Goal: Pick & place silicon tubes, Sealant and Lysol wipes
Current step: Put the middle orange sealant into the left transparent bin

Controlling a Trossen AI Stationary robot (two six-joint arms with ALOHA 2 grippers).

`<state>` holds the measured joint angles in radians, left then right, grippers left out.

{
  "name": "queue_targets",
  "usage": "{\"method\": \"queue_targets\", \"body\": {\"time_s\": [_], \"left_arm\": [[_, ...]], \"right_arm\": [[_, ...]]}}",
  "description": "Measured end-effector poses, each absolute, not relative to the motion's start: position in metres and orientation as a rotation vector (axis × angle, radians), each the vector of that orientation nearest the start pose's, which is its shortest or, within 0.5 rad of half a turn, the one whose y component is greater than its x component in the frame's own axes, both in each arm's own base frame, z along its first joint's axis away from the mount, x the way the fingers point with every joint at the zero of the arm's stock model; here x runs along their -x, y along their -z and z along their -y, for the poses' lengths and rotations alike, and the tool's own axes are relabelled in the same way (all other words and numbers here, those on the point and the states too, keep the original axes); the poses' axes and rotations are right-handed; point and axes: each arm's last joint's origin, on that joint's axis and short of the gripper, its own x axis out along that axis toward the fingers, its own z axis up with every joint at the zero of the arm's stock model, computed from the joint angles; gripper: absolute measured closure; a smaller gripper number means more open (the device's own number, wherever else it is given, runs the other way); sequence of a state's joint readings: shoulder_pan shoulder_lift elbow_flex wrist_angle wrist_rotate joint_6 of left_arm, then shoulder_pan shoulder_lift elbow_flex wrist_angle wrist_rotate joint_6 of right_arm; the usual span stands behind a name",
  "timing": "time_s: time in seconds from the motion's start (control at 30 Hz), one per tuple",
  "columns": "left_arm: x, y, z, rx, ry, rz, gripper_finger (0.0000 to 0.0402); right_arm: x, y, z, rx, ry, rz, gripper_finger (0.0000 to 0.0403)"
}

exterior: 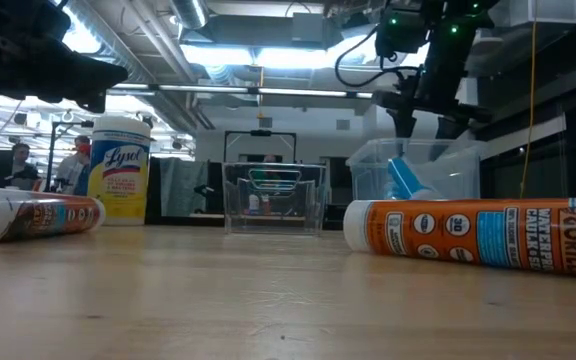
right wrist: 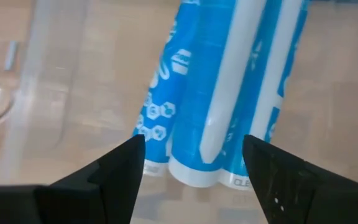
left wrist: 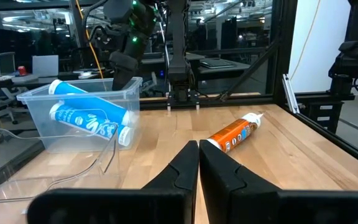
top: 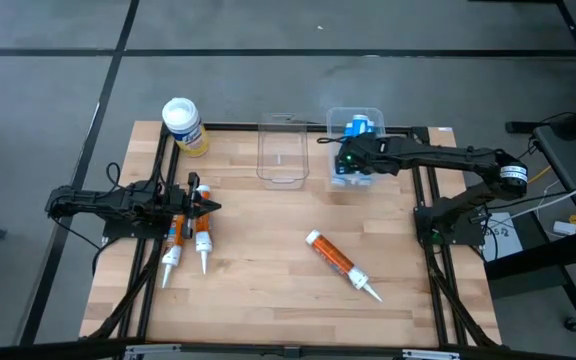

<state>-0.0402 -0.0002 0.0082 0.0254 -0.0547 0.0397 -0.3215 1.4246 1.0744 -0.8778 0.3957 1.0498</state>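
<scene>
Wooden counter [top: 268,250]: my right fingers [right wrist: 194,165] spread over blue tubes [right wrist: 229,93] in the bin [top: 368,118]; lift straight, left fingers [left wrist: 197,168] clenched empty

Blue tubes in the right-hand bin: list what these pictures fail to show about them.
- Count: the right end effector covers the blue tubes in the high view; the right wrist view cuts them at its edges.
- Label text: cropped and blurred in the right wrist view; too small in the left wrist view.
- Lower ends: the orange tube blocks the bin base in the low view.
</scene>
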Motion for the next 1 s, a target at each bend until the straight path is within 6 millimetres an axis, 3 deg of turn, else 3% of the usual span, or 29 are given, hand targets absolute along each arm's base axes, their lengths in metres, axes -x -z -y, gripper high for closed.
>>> {"method": "queue_targets", "body": {"time_s": [0.53, 0.73, 1.0], "left_arm": [[-0.097, -0.169, 0.002, -0.038, -0.015, 0.033, 0.0391], [-0.097, -0.169, 0.002, -0.038, -0.015, 0.033, 0.039], [-0.097, -0.169, 0.002, -0.038, -0.015, 0.033, 0.0393]], "right_arm": [[-0.265, -0.263, 0.071, -0.735, 1.015, -0.671, 0.0132], [-0.265, -0.277, 0.062, -0.599, 0.964, -0.61, 0.0132], [-0.277, -0.295, 0.043, -0.408, 0.763, -0.513, 0.0132]]}}
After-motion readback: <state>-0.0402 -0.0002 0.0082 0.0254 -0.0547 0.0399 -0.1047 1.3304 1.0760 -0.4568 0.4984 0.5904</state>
